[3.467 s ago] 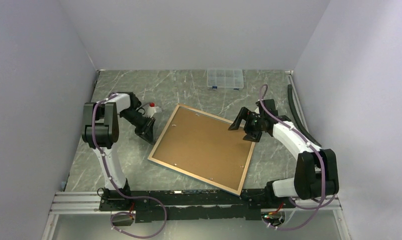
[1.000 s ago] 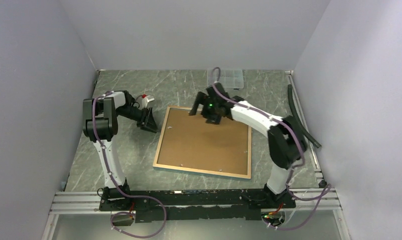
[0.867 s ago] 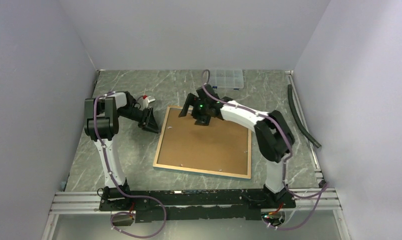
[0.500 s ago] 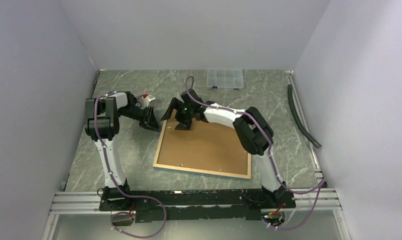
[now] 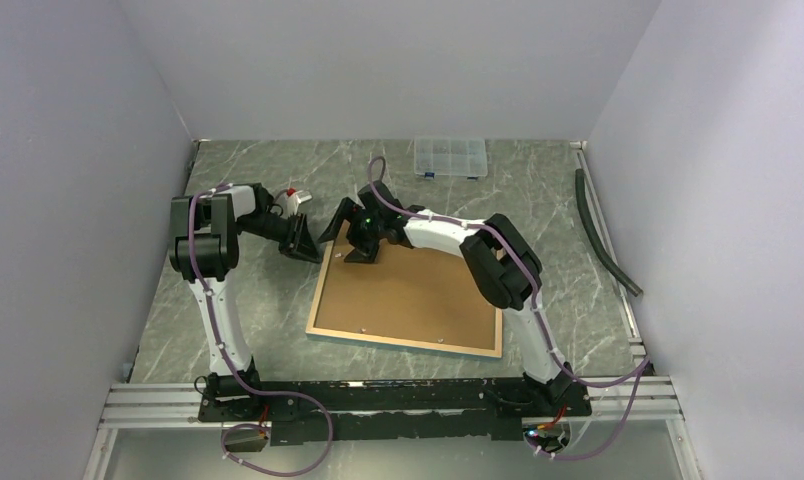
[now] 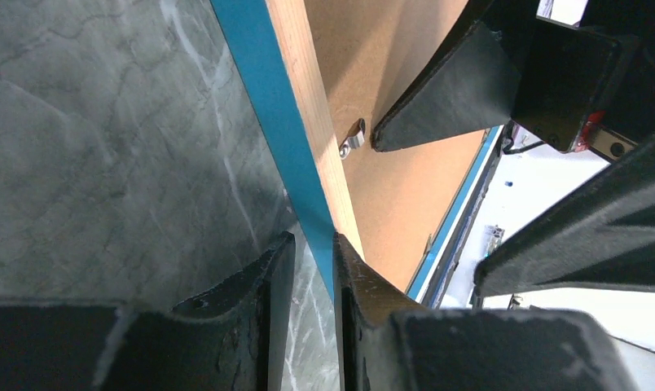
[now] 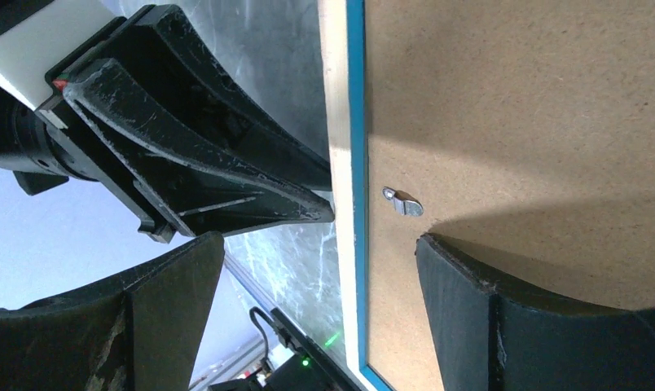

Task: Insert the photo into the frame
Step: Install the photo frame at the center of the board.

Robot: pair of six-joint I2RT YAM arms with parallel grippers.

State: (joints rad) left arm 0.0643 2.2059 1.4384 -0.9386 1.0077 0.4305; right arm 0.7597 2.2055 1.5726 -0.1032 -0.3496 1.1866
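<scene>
The frame (image 5: 403,342) lies face down on the table, its brown backing board (image 5: 418,295) up. The photo is not in view. My left gripper (image 5: 308,250) is shut to a narrow slit, with its tips against the frame's left edge (image 6: 267,106) near a metal clip (image 6: 353,138). My right gripper (image 5: 346,240) is open wide over the frame's top-left part. In the right wrist view it (image 7: 318,244) straddles the rim (image 7: 338,98), one finger over the table and one over the board beside the clip (image 7: 402,202). It holds nothing.
A clear compartment box (image 5: 450,157) stands at the back. A black hose (image 5: 603,235) lies along the right wall. A small white and red object (image 5: 296,197) is part of the left gripper. Walls close three sides.
The frame turned squarer to the table early on. My right gripper has moved left across the backing board to the frame's top-left corner. The left gripper has moved a short way.
</scene>
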